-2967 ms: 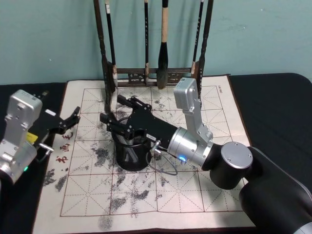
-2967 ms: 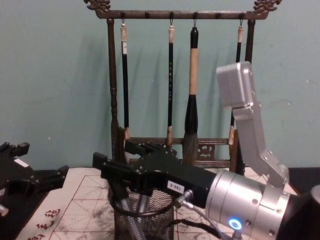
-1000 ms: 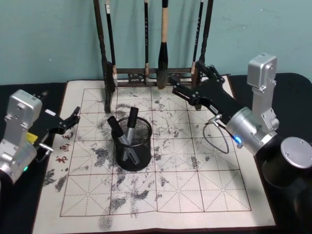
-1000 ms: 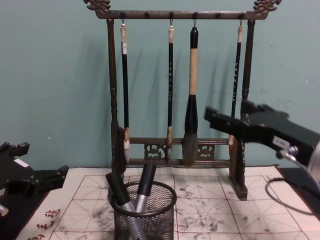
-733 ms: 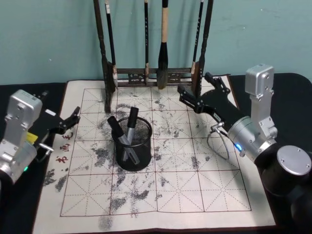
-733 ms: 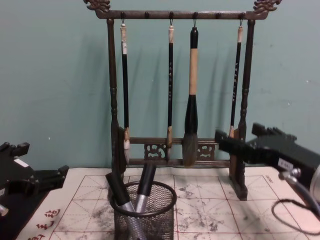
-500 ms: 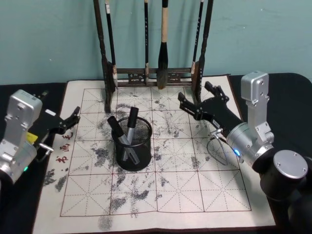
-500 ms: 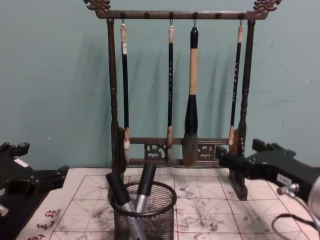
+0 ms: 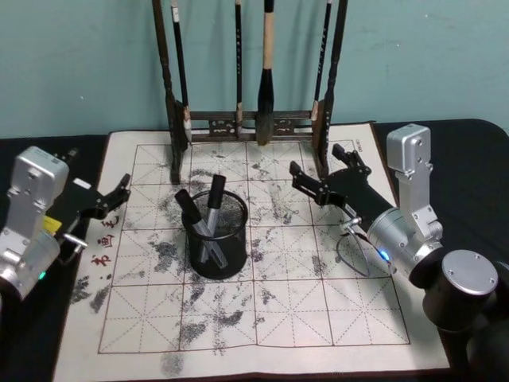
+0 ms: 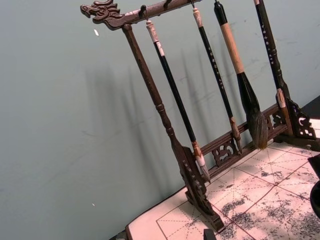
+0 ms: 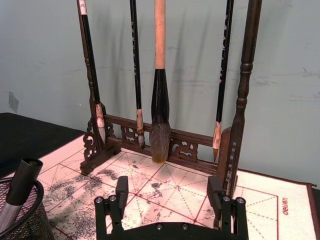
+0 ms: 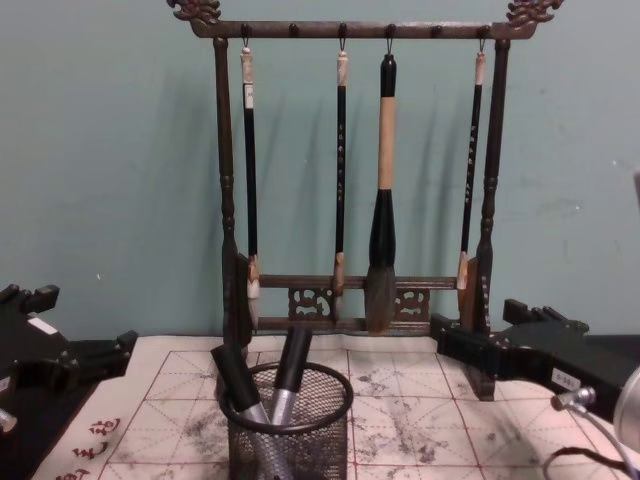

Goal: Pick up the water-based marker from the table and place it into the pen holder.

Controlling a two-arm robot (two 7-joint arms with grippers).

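Even indoor light, soft brush rack point(image 12: 350, 180) shadows on wall, sharp focus, no glare

My arms are wearing silver casings, ending in black grippers; my right gripper point(image 9: 321, 177) is trailing a thin looped cable. A small blue light is glowing on my right wrist, a green one on my left, by the left gripper point(image 9: 119, 193).

1. Right gripper point(image 9: 322, 177): fingers spread apart with nothing between them, raised above the surface, pointing forward and toward the robot's left.
2. Right arm: silver wrist and forearm angled in from the right side.
3. Left gripper point(image 9: 119, 193): fingers parted and empty, held at the left edge, arm bent back.
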